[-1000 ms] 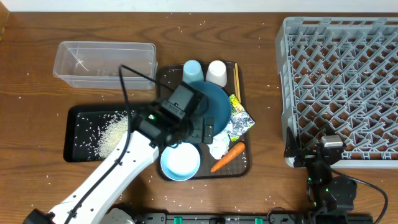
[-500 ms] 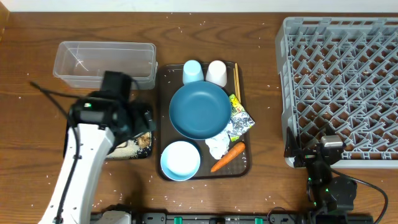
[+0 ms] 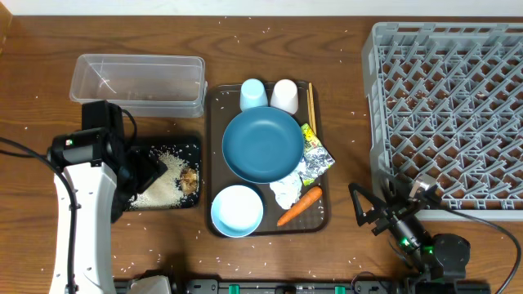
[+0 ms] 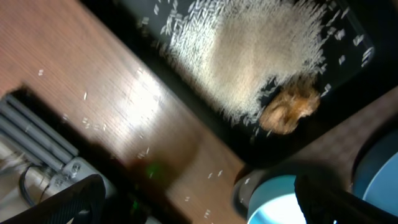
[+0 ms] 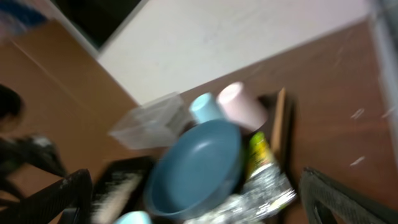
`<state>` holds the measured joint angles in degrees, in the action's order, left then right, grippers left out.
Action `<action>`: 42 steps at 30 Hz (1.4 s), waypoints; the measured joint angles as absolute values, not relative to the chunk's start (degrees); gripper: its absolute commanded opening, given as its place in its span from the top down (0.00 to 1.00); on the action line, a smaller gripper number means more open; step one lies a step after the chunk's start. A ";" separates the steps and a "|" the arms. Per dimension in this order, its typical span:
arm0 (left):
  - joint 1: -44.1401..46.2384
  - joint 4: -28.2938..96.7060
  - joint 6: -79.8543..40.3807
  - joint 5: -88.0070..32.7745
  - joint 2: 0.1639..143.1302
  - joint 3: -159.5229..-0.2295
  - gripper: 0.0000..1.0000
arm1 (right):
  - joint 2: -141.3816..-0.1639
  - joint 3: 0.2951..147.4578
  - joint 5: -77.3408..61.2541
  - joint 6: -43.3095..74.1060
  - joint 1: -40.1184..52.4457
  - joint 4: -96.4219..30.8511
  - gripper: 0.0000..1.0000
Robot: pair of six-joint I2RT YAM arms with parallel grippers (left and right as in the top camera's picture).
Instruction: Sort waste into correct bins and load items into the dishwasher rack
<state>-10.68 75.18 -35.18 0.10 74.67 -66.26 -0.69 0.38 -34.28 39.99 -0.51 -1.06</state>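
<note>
Waste: white rice grains (image 3: 167,181) lay heaped in the shallow black tray (image 3: 163,144), and the small brown food lump (image 3: 189,180) touched the heap's right edge. In the left wrist view the heap (image 4: 261,56) was dense and pale, thinning to single grains at its margin; the lump (image 4: 289,112) was tan and irregular. Loose grains were scattered on the wooden table (image 3: 343,73).

The orange carrot (image 3: 299,206), crumpled white tissue (image 3: 286,193), and silver-and-yellow-green wrapper (image 3: 310,139) lay clustered at the right side of the brown serving tray (image 3: 214,122). The clear tub (image 3: 139,59) stood behind the black tray.

Items, all on the serving tray: dark-blue plate (image 3: 263,145) at centre, pale-blue bowl (image 3: 237,210) in front of it, pale-blue cup (image 3: 252,94) and white cup (image 3: 284,95) side by side behind it, chopsticks (image 3: 310,102) along the right rim. The grey dishwasher rack (image 3: 445,106) stood well apart to the right.

The left gripper (image 4: 199,205) hung over the near left part of the black tray, its fingers spread wide with nothing between them. The right gripper (image 3: 380,214) sat near the rack's front left corner, its jaws likewise parted and empty. The right wrist view was blurred.
</note>
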 measured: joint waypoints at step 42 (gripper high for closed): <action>63.05 53.25 -31.99 0.21 75.26 -64.29 0.02 | -0.69 0.38 -24.38 -13.72 -0.51 -2.28 0.01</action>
<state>63.05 53.25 -31.99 0.21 75.26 -64.29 -0.69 0.38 -24.38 -13.72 -0.51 -2.28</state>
